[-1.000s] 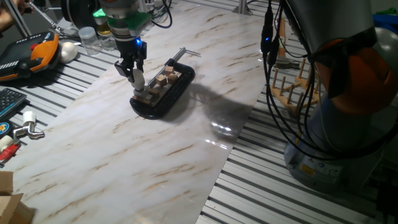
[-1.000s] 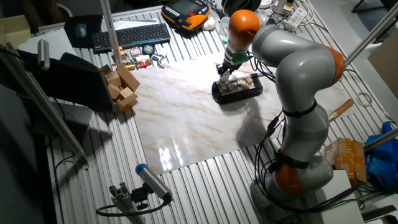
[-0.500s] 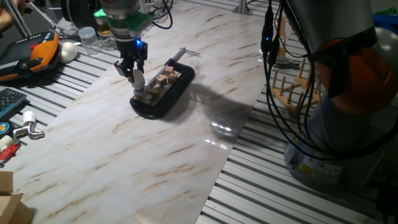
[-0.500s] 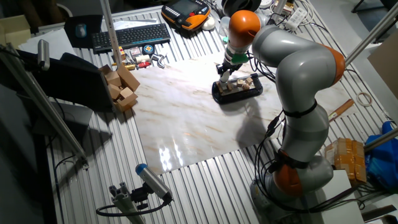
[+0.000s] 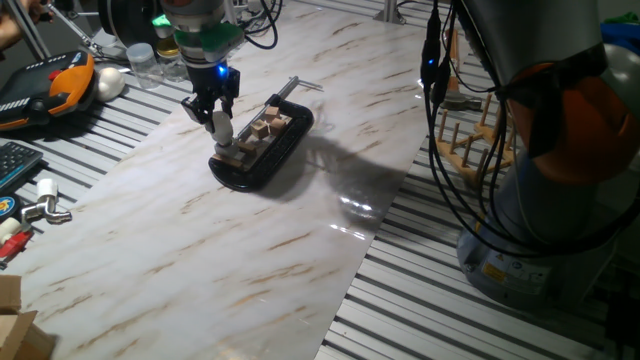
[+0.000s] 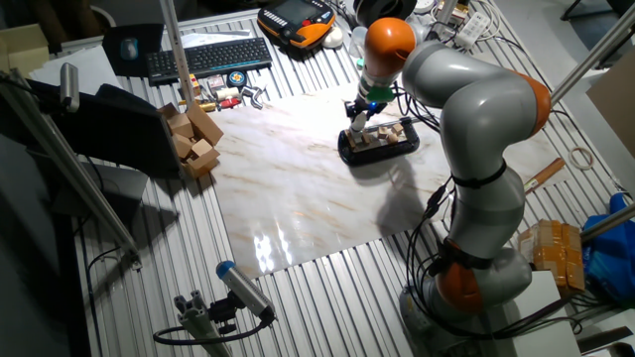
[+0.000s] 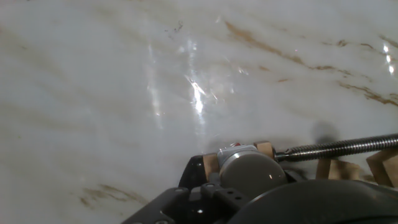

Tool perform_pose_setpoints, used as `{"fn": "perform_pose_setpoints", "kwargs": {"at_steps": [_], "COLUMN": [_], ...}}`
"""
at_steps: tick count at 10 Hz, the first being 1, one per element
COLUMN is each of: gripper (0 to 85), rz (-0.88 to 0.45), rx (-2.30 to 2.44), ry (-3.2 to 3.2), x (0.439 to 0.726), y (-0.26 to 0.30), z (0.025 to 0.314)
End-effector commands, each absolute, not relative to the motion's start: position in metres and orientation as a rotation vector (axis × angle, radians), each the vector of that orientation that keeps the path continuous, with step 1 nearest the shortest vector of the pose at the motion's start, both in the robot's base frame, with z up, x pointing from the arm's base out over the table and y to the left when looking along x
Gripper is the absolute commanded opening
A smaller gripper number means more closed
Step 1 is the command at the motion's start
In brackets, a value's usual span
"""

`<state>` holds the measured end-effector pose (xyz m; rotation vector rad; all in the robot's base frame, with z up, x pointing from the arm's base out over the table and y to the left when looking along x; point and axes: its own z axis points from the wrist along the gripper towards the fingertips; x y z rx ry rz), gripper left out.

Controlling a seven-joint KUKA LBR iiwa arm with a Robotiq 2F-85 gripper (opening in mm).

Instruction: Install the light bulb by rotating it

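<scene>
The light bulb (image 5: 221,128), small, white and round, stands at the near end of the black clamp (image 5: 262,150), which holds several wooden blocks. My gripper (image 5: 214,112) comes down from above and is shut on the bulb. In the other fixed view the gripper (image 6: 359,112) is over the left end of the clamp (image 6: 379,144). In the hand view the bulb (image 7: 251,173) sits low in the middle against a wooden block, and the clamp's threaded rod (image 7: 339,148) runs off to the right. The socket under the bulb is hidden.
The marble board (image 5: 200,250) lies under the clamp. A larger white egg-shaped ball (image 5: 108,82) and an orange and black pendant (image 5: 55,85) lie at the far left. A wooden peg rack (image 5: 470,135) stands at the right. Loose wooden blocks (image 6: 193,139) and a keyboard (image 6: 208,57) lie beyond the board.
My gripper has shifted only very slightly around the bulb. The bulb and the clamp stay where they were.
</scene>
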<state>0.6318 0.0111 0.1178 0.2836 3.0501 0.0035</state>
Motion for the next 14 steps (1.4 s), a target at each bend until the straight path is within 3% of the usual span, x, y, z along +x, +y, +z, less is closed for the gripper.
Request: {"fn": "perform_pose_setpoints", "kwargs": {"at_steps": [1, 14], "gripper": [0.0, 0.0], "rz": [0.006, 0.027], "rx": [0.304, 0.627], "ry": [3.046, 3.0], "x": [0.6318, 0.6316], "y": [0.0108, 0.0111], "z": [0.1177, 0.1172]}}
